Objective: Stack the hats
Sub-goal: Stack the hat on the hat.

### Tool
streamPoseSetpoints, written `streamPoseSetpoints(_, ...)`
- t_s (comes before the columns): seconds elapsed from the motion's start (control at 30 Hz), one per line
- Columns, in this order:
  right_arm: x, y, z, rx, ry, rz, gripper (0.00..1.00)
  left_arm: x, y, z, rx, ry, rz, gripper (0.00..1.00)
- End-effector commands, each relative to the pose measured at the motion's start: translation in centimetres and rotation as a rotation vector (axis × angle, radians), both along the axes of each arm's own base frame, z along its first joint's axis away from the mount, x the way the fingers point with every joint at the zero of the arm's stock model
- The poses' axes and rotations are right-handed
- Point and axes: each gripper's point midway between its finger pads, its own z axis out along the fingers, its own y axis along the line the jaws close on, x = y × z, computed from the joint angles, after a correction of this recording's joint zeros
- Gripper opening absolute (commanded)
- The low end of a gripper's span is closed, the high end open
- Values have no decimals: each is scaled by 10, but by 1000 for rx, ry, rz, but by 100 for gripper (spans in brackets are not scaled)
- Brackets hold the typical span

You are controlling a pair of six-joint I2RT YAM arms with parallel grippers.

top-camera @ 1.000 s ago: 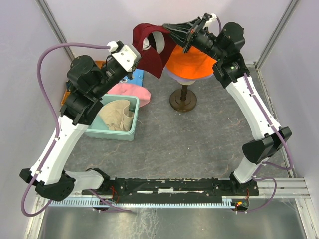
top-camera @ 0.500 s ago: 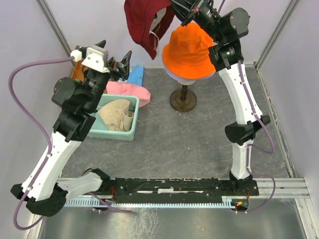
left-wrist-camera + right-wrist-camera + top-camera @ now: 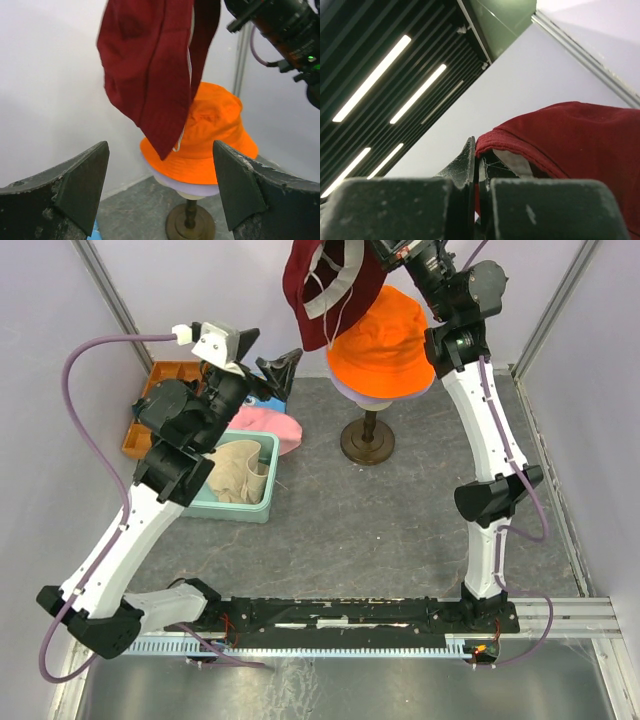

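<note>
Obs: The left end effector [image 3: 259, 357] has let go of the dark red fabric bucket hat [image 3: 320, 285]. A second ago it was clamped on the hat's edge; now its jaws stand wide and empty, and it has barely moved.

The right end effector [image 3: 476, 167] is pinched tight on the dark red hat's hem and has lifted it higher. The hat is in the air at the far edge of the worktop. It hangs limp and folded, with its low corner beside the left flank of the orange fabric bucket hat [image 3: 385, 340].

The orange hat sits on the mannequin head over a lavender brim [image 3: 347, 391], on the dark stand [image 3: 367, 440].

The pink fabric hat [image 3: 272, 428] lies on the worktop at far left. The cream-beige fabric hat [image 3: 235, 470] lies in the teal bin [image 3: 232, 510].

Judgement: The hat is now carried by one arm and its opening is not spread. Dropped like this, it would likely drape over the orange crown without seating. The stack stands at two, with a third pending.
</note>
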Motion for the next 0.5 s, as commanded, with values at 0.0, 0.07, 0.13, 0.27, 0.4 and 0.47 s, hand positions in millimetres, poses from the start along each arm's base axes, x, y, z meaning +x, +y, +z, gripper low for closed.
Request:
streamPoseSetpoints(0.0,-15,-18,30,94,-145,-59,0,-12,-20,15,-114,9,-148,89)
streamPoseSetpoints(0.07,-16,-18,31,95,-153,-62,0,-5,-20,7,-190,68,-138,93)
streamPoseSetpoints(0.13,-20,-21,35,100,-168,-65,0,4,-10,-2,-311,113,-88,99)
streamPoseSetpoints(0.27,-26,-20,36,75,-186,-69,0,8,0,-6,-493,109,-79,99)
streamPoseSetpoints(0.4,-28,-18,34,52,-184,-64,0,16,-17,-4,-507,149,-142,99)
streamPoseSetpoints(0.47,-30,-18,35,57,-187,-57,0,21,-20,-5,-514,147,-139,99)
